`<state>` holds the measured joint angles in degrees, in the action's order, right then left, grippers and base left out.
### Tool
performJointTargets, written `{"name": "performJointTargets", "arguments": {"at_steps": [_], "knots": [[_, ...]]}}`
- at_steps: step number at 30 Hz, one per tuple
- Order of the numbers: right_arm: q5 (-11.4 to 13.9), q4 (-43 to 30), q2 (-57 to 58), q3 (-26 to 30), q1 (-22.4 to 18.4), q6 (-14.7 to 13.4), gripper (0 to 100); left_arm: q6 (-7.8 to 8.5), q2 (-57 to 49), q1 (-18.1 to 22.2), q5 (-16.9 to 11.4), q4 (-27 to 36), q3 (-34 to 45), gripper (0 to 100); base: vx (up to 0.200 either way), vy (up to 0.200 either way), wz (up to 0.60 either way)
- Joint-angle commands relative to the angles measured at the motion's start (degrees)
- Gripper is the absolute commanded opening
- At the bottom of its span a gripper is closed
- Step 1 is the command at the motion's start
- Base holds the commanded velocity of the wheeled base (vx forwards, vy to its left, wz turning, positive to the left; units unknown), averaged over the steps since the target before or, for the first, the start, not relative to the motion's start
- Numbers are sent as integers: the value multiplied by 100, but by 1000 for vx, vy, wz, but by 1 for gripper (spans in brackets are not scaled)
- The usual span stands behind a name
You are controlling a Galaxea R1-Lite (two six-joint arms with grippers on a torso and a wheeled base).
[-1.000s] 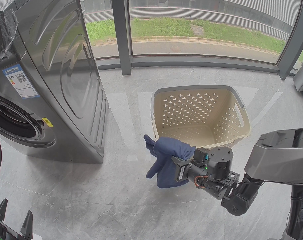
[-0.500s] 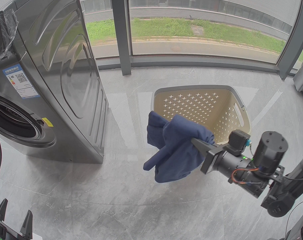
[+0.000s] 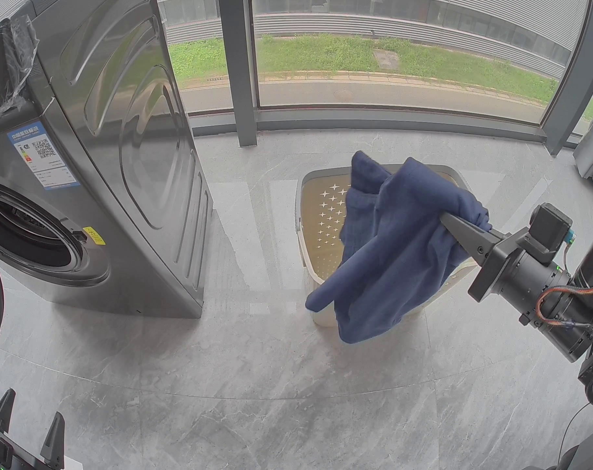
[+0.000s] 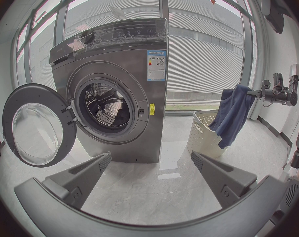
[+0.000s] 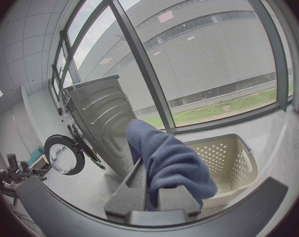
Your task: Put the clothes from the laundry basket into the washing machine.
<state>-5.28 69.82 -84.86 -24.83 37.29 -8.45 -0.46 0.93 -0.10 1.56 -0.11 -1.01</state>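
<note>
While the right gripper (image 3: 450, 220) sat at the right of the head view, its jaws were pinched on a bunched fold of a blue garment (image 3: 394, 243). The cloth hung in mid-air at the centre of the frame, in front of the cream laundry basket (image 3: 299, 210) and hiding most of its inside. The basket stood on the grey floor (image 3: 244, 373), below the window (image 3: 388, 47) that ran along the top. The washing machine (image 3: 133, 151) filled the left side, its round opening (image 3: 29, 236) at the left edge. In the lower left corner, the left gripper (image 3: 28, 419) showed two dark fingers standing apart with nothing between them.

In the left wrist view, the left gripper's jaws were spread wide and empty above the floor. Beyond them the washing machine faced the camera, its door (image 4: 37, 125) swung fully open and its drum (image 4: 105, 106) bare. The basket stood beside the machine, apart from it. The garment dangled from the right gripper over the basket's far side, and whether its lower end touched the basket could not be told.

In the right wrist view, the right gripper's two dark fingers clamped the garment, which bulged up between them. The basket stood on the floor beyond, with the washing machine and its open door farther off.
</note>
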Motion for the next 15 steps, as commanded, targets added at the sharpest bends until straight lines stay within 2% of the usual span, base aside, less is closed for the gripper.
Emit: {"name": "performJointTargets", "arguments": {"at_steps": [1, 5, 10, 14, 15], "knots": [[-35, 6, 136, 57, -108, 10, 0, -15, -31, 1, 2, -7, 101, 100, -200, 0, 0], [-79, -3, 92, 49, -108, 36, 0, -33, -31, 1, 2, -7, 101, 100, -200, 0, 0], [-307, -3, 57, 75, -46, 36, 0, 2, -31, 1, 2, -7, 101, 100, 0, 0, 0], [-316, -3, 84, 75, -38, 36, 0, -6, -31, 1, 2, -7, 101, 100, 0, 0, 0], [-316, -3, 92, 75, -38, 36, 0, -15, -31, 1, -7, -7, 101, 100, 0, 200, 0]]}}
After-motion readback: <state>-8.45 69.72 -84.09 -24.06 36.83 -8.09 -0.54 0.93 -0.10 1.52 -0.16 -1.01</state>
